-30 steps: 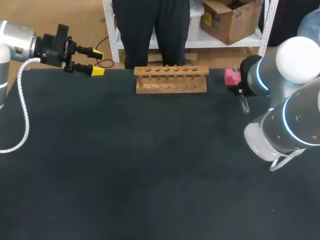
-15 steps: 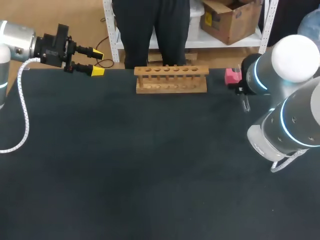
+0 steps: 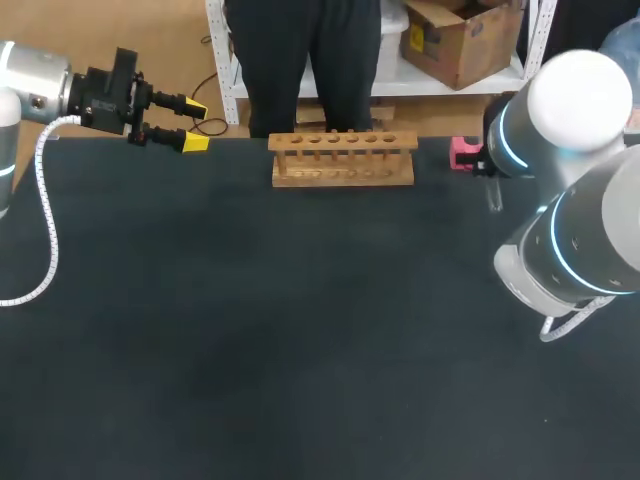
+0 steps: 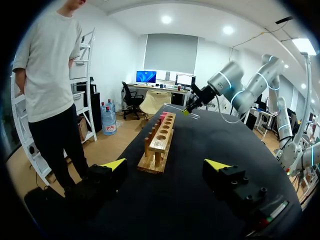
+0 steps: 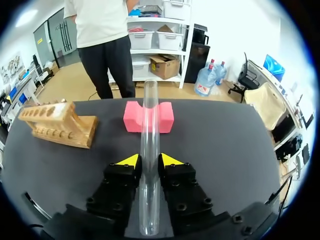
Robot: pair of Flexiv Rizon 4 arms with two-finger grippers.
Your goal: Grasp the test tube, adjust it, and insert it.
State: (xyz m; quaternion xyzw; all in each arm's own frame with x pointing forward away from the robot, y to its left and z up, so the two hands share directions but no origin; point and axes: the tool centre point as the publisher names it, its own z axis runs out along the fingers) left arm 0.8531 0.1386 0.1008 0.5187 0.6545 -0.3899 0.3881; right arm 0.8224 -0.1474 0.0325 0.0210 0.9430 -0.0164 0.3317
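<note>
Right gripper (image 5: 149, 161): fingers closed on tube (image 5: 149, 130), one yellow tip pressing each side. Left gripper (image 4: 166, 165): wide open, holding nothing, at far left edge of table (image 3: 300, 320), well apart from rack (image 3: 342, 160).

Tube: clear glass, straight, lying along fingers and running ahead over pink block (image 5: 132, 117); held off table, beside rack's end.

Head view: right gripper hidden behind own arm; only short piece of tube shows.

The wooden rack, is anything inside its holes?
Nothing shows: all the holes in the wooden rack look empty. Their bottoms are hidden by the top board. The test tube is off to one side, not in it.
</note>
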